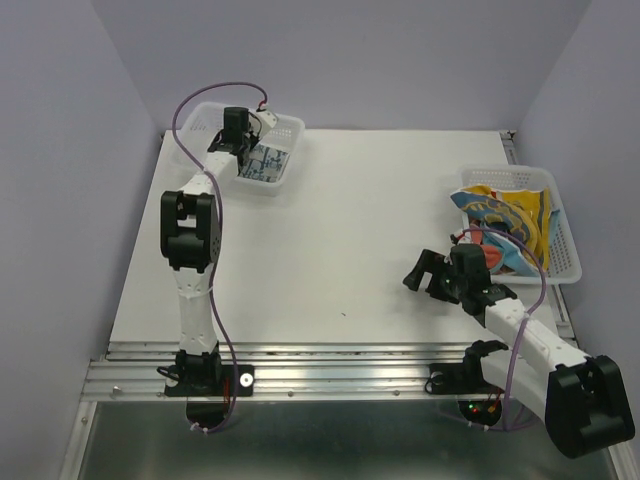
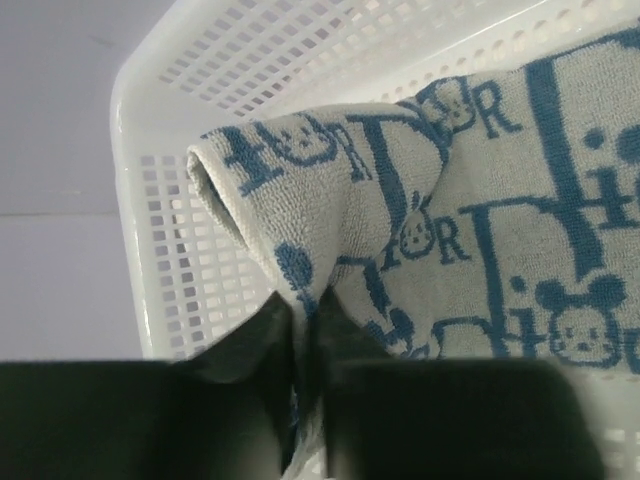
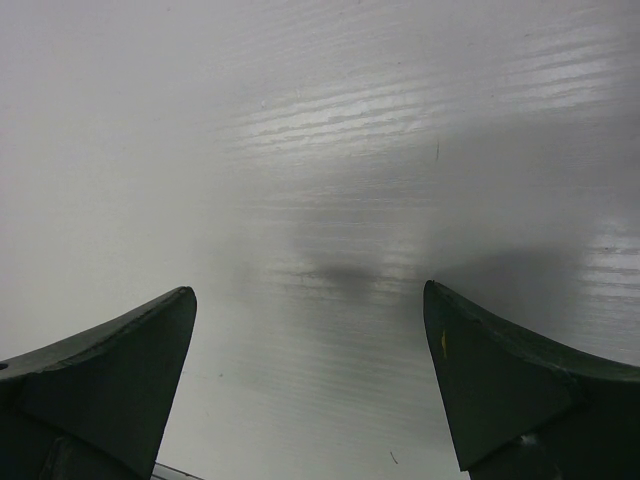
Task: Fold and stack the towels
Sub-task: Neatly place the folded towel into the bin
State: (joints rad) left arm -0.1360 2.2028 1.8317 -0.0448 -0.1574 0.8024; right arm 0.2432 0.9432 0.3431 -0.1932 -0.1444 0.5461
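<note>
A folded blue-and-white towel (image 1: 268,162) (image 2: 480,200) lies in the white mesh basket (image 1: 290,125) (image 2: 170,250) at the far left. My left gripper (image 1: 243,150) (image 2: 305,300) reaches down into that basket, shut on the towel's far edge, with a thin strip of cloth pinched between the fingers. More towels (image 1: 505,215), yellow with navy, light blue and orange, are heaped in a second white basket (image 1: 565,225) at the right. My right gripper (image 1: 425,272) (image 3: 310,295) hovers open over bare table (image 3: 320,150) just left of that basket, holding nothing.
The white tabletop (image 1: 360,240) spreads between the two baskets. A metal rail (image 1: 330,370) runs along the near edge by the arm bases. Lilac walls close in the back and both sides.
</note>
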